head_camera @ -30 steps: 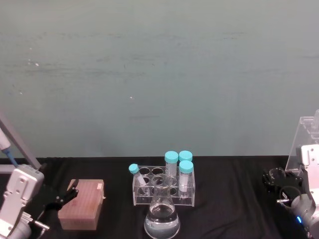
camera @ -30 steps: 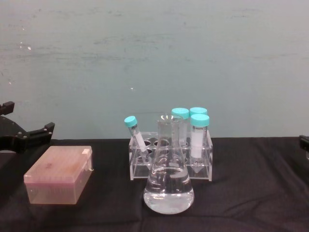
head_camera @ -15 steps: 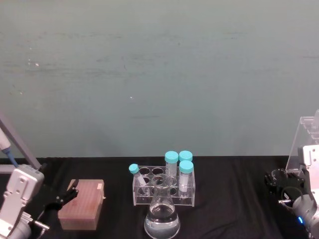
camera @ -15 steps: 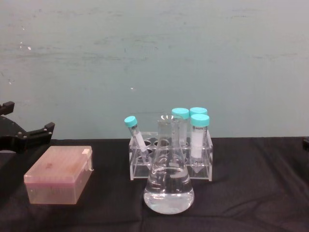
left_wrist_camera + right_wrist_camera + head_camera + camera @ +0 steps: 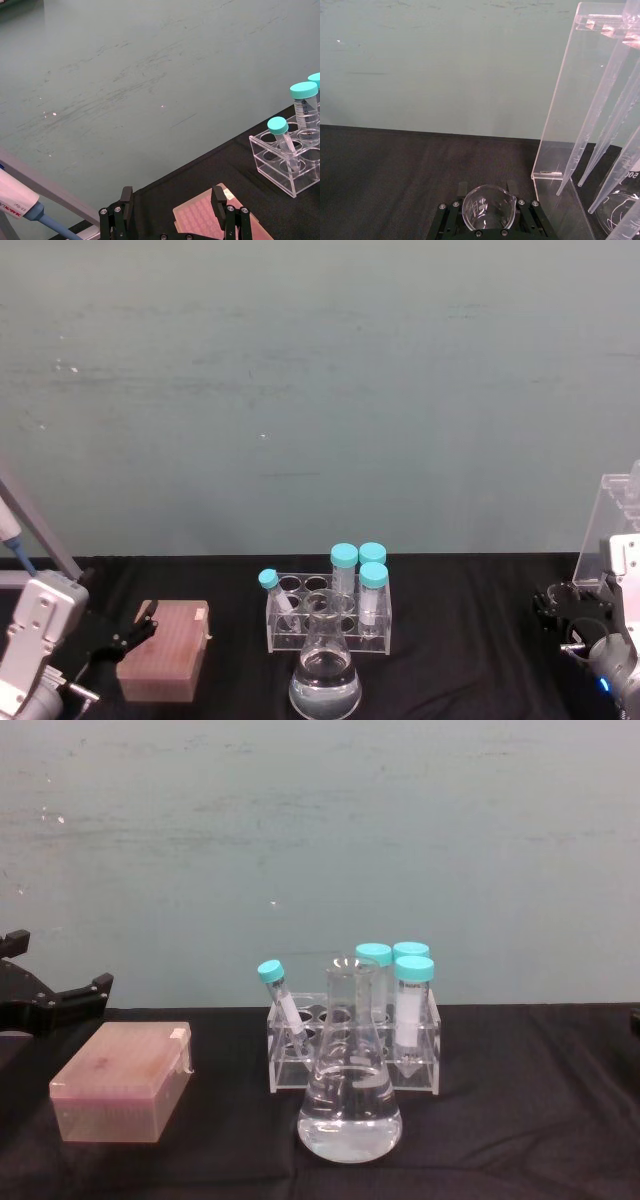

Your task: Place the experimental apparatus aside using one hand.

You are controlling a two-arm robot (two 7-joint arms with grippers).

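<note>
While four teal-capped tubes (image 5: 343,565) sit in one rack (image 5: 328,628) behind one flask (image 5: 325,685), the right gripper (image 5: 562,605), at the rack's 3 o'clock, has its jaws closed on one small beaker (image 5: 488,207). Beside it are one acrylic stand (image 5: 560,100) and another glass vessel (image 5: 620,205) printed "50". The left gripper (image 5: 172,200), at 9 o'clock, gapes wide and empty by one pink box (image 5: 197,220).

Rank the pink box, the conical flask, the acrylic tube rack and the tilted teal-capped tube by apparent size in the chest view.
1. Pink plastic box and clear acrylic tube rack: too alike to rank, the rack partly hidden.
2. Clear glass conical flask, nearer the camera, so unsure.
3. Tilted teal-capped tube: plainly smallest.
</note>
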